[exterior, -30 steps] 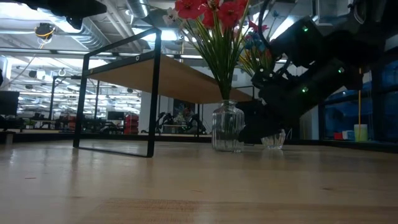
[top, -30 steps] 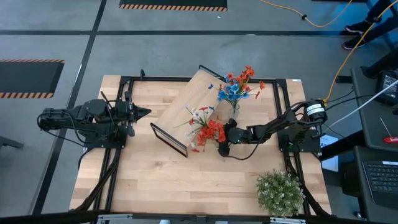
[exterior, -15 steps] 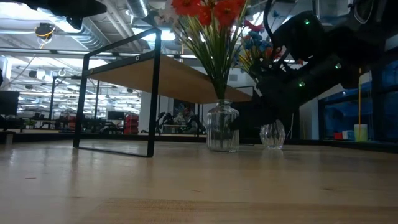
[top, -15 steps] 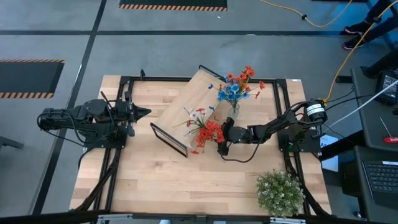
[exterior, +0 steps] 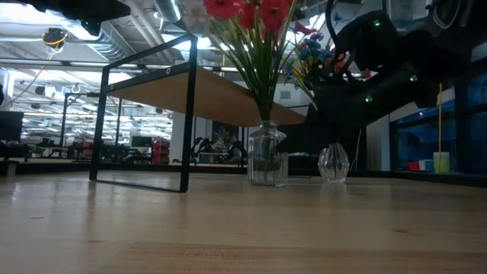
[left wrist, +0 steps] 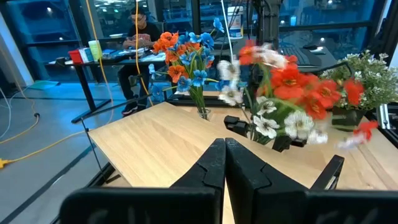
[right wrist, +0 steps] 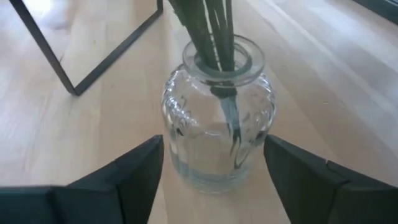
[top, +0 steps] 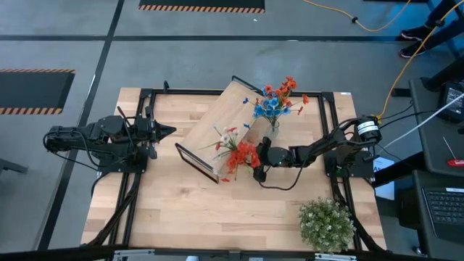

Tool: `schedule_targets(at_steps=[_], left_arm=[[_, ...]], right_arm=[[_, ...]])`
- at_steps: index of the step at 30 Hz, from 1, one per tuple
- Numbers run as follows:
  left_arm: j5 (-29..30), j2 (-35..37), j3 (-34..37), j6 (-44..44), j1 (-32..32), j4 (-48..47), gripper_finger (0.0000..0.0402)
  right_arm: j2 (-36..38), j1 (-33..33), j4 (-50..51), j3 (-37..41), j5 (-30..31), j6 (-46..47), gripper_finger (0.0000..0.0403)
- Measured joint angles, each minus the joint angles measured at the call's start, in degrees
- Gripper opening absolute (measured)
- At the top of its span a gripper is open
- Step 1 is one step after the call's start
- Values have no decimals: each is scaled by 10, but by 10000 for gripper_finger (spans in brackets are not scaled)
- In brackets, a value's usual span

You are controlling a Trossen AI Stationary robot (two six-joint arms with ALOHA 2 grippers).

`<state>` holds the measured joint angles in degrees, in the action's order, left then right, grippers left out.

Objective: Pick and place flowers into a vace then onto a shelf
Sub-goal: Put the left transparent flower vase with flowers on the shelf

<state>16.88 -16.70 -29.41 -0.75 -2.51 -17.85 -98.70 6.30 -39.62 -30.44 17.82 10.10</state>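
1. Right gripper low over mid-table, just beside the shelf's near corner. Fingers spread wide, one on each side of a clear glass vase; fingertips right at its sides in the right wrist view, no contact seen.
2. Vase stands upright on the tabletop, between the open fingers. Green stems sit in its neck.
3. Flowers in that vase: red and white blossoms, leaning out over the shelf's black frame edge in the high view.
4. Low view: vase on the table just in front of the shelf, right arm dark behind it.
5. Second bunch, orange and blue, in a smaller vase near the shelf's far corner.
6. Left gripper parked at the table's left edge, well apart from the vase, fingers pressed together, holding nothing.
7. Bushy green plant at the near right corner.
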Motion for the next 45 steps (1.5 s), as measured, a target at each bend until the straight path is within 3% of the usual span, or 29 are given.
schedule_targets(at_steps=[12,45], left_arm=[[0,0,0,0,0,0,6],[0,0,0,0,0,2,8]], right_arm=[[0,0,5,0,0,1,384],[0,-1,-21,0,-16,33,388]])
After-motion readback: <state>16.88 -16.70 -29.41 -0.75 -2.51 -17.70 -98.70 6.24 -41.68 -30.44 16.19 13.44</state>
